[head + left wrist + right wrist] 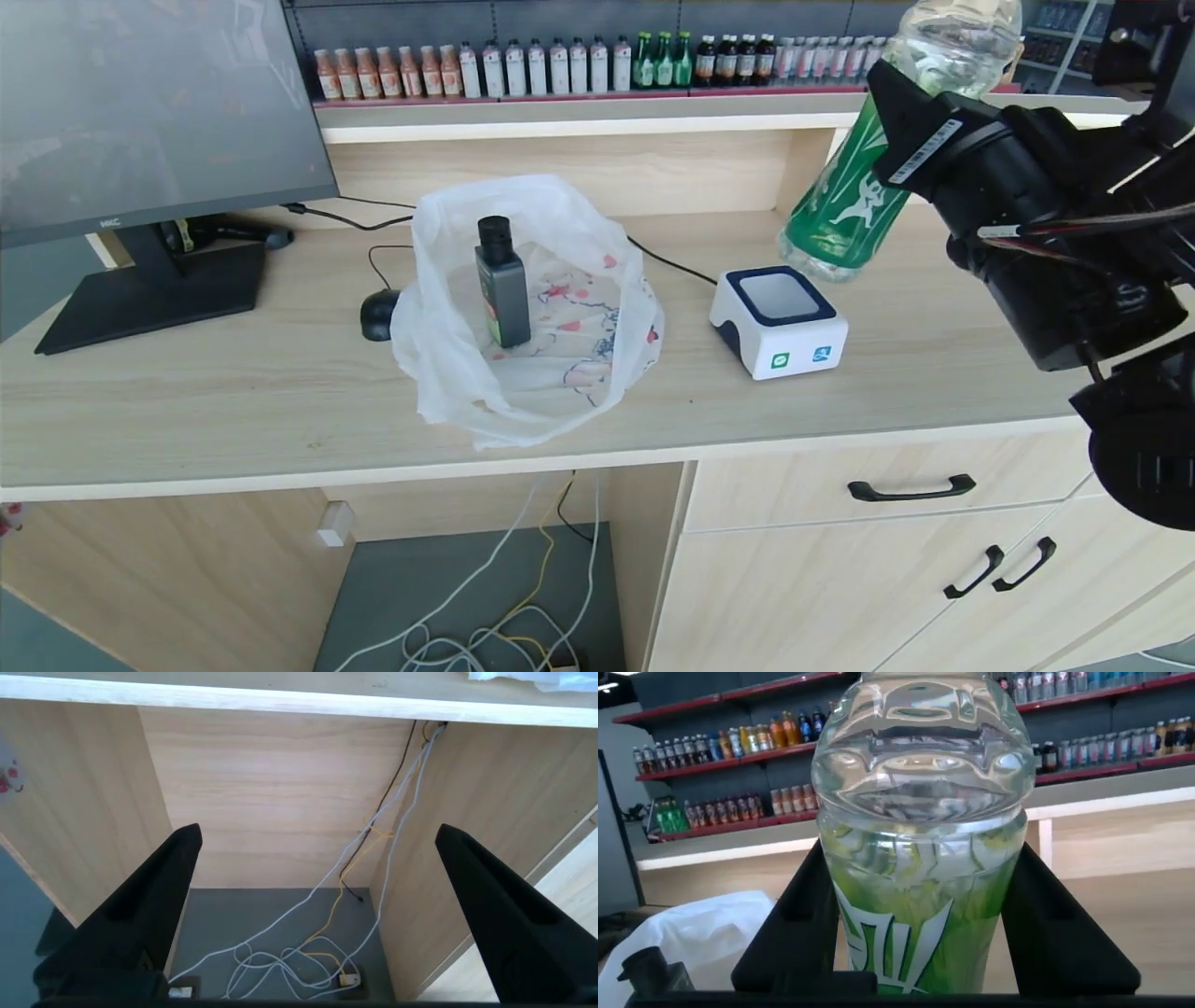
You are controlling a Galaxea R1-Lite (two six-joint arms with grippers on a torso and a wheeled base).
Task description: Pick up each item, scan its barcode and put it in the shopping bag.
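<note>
Right gripper [887, 117] is clamping bottle [840, 215] mid-body, holding it tilted, raised beside scanner [778, 320]; shopping bag [448, 373] sitting well apart. You're handling full, heavyish, probably slick thin plastic: grip at label band. Left gripper [318, 905] is hanging spread below counter [233, 411].

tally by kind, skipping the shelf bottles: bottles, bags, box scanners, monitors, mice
bottles: 2 (dark bottle in the bag, green bottle in the right gripper)
bag: 1
scanner: 1
monitor: 1
mouse: 1
total: 6
</note>
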